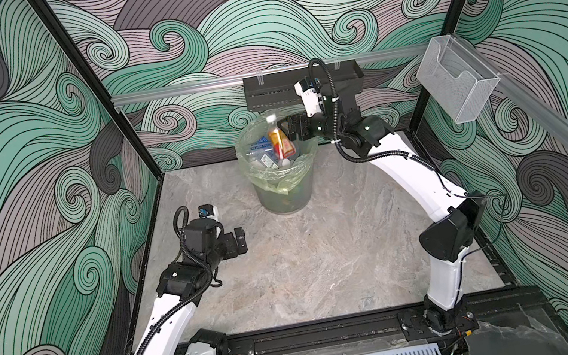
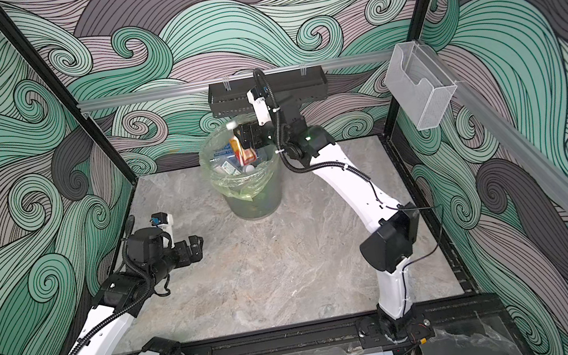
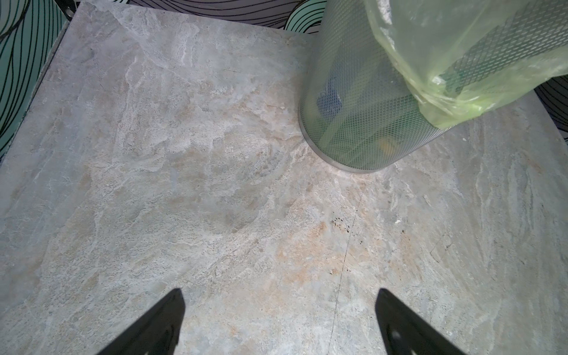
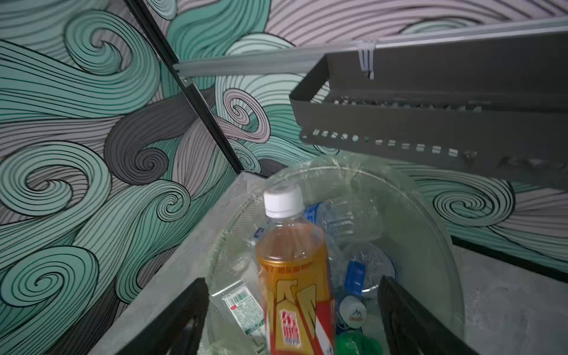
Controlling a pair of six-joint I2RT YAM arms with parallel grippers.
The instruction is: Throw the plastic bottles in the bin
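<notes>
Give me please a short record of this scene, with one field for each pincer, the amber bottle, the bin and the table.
left pincer: open, empty, over the table
right pincer: open, above the mouth of the bin
amber bottle: upright, white cap up, between the right pincer's fingers with a gap on each side, lower part inside the bin
bin contents: other bottles, clear with blue labels
bottles on the table: none seen in both top views
</notes>
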